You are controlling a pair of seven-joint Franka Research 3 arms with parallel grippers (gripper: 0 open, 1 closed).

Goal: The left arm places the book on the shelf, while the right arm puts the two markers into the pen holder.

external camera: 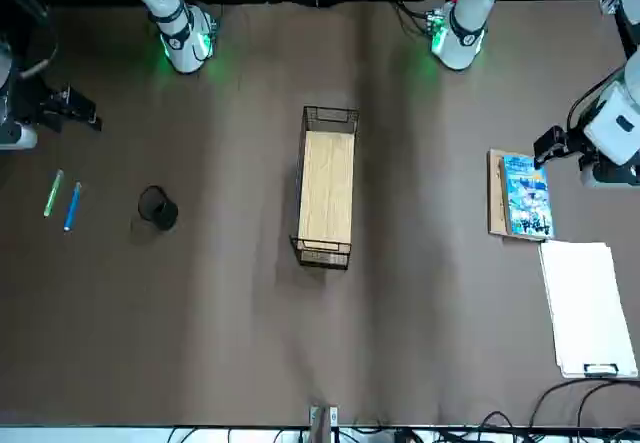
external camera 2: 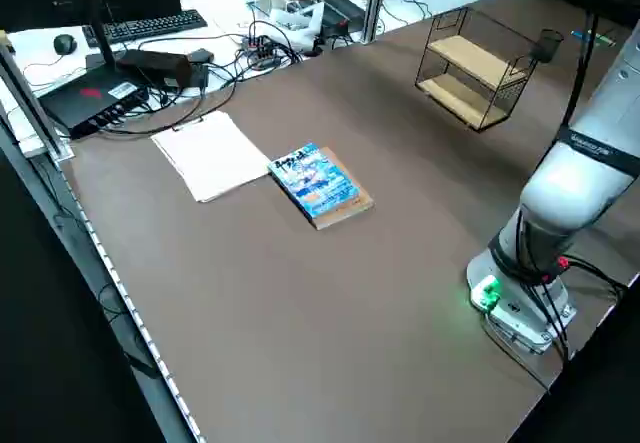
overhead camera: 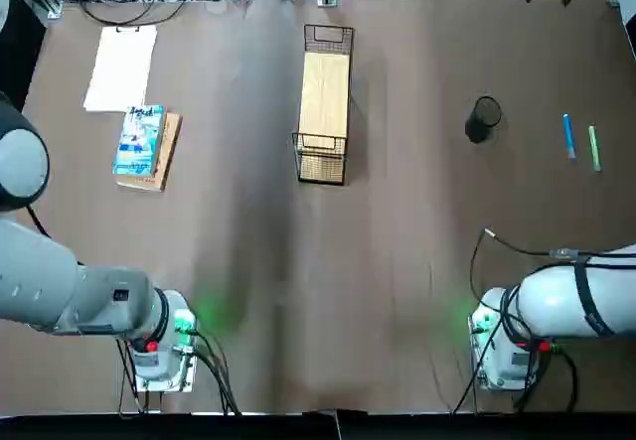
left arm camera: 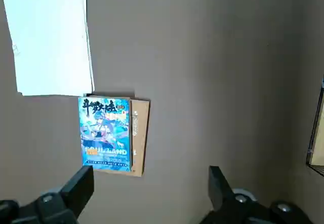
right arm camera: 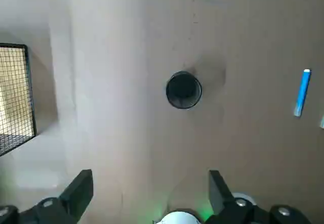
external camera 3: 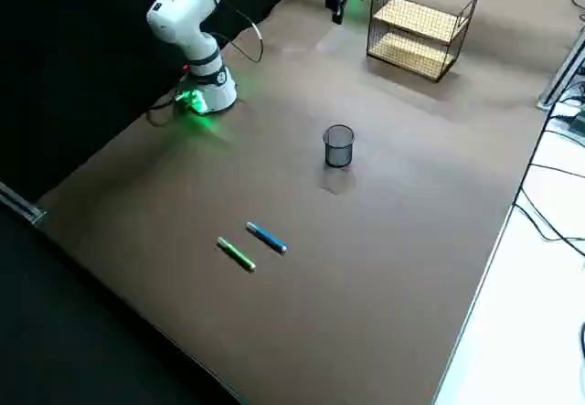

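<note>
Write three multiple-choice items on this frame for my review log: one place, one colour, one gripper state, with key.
1. The light-blue illustrated paperback lies:
A) on the wire shelf
B) on a tan-brown book
C) under the white paper

2. The slim marker nearer the black cylindrical pen holder is:
A) green
B) blue
C) red

3. The left arm's black gripper is:
A) open and empty
B) shut on a marker
C) shut on paper

1 B: the paperback overlaps the tan-brown book.
2 B: the blue marker lies between the pen holder and the green marker.
3 A: the left gripper's fingers stand apart, nothing between them.
</note>
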